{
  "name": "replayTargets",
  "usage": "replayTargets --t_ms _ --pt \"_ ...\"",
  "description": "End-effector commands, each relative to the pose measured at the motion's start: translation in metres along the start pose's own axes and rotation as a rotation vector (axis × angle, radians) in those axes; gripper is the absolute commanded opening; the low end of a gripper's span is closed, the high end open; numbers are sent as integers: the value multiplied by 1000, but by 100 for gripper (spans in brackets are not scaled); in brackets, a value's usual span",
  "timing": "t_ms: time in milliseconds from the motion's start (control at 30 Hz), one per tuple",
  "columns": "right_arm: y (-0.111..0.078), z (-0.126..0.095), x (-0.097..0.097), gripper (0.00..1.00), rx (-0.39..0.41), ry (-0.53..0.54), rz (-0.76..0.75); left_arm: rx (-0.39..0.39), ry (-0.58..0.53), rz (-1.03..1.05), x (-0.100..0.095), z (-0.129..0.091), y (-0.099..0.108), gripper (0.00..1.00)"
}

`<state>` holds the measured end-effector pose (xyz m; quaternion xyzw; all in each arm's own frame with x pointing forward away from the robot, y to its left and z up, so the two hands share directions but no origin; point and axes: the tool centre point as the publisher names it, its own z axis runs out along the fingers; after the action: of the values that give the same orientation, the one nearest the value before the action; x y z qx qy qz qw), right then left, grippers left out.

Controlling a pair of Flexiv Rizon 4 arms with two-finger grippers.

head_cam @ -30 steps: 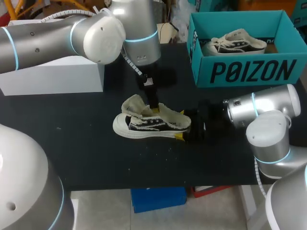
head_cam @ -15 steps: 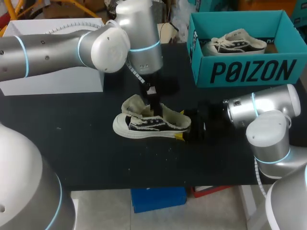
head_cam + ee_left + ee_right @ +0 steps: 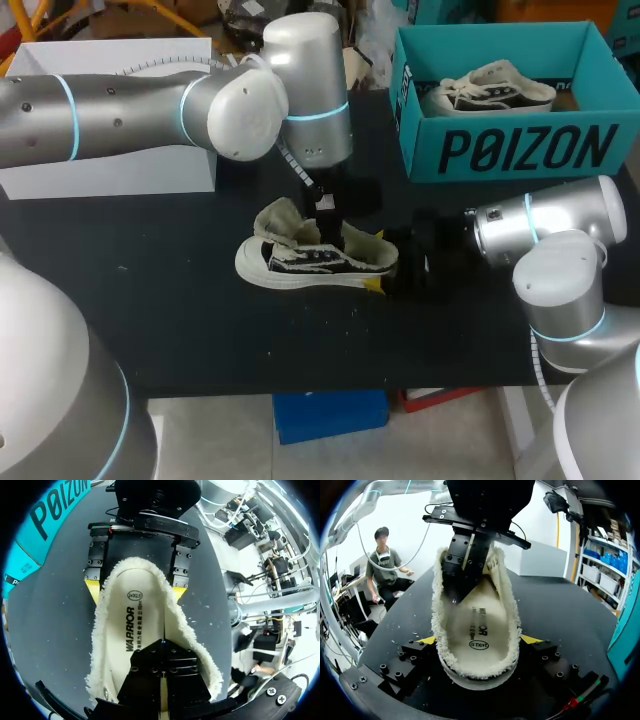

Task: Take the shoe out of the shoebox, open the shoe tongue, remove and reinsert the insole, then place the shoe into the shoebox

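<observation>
A black-and-cream fleece-lined shoe (image 3: pixel 310 262) lies on the black table, its tongue (image 3: pixel 280 216) folded out toward the toe. My left gripper (image 3: pixel 325 228) stands shut, reaching straight down into the shoe's opening. In the left wrist view its black fingers (image 3: pixel 162 650) rest over the white insole (image 3: pixel 137 615); whether they pinch it is hidden. My right gripper (image 3: pixel 388 274) holds the heel, with a yellow tip against each side of the fleece collar (image 3: pixel 479 640). The teal shoebox (image 3: pixel 520 150) stands at the back right.
A second matching shoe (image 3: pixel 490 88) lies inside the shoebox. A white box (image 3: pixel 110 165) stands at the back left, behind my left arm. Bare black tabletop (image 3: pixel 180 320) runs in front of the shoe to the front edge.
My left arm has shifted to the right, carrying its shut gripper a little toward the heel inside the shoe. The shoe and my right gripper have stayed put.
</observation>
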<state>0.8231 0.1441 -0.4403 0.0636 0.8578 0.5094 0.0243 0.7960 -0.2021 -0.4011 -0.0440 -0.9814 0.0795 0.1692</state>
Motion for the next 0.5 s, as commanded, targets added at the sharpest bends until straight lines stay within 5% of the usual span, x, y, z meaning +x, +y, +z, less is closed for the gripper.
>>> replayTargets --t_ms 33,500 --pt "-1 1 0 0 2 -2 2 -4 8 2 -2 7 -3 0" --pt "-1 1 0 0 2 -2 2 -3 23 8 -2 18 -4 0"
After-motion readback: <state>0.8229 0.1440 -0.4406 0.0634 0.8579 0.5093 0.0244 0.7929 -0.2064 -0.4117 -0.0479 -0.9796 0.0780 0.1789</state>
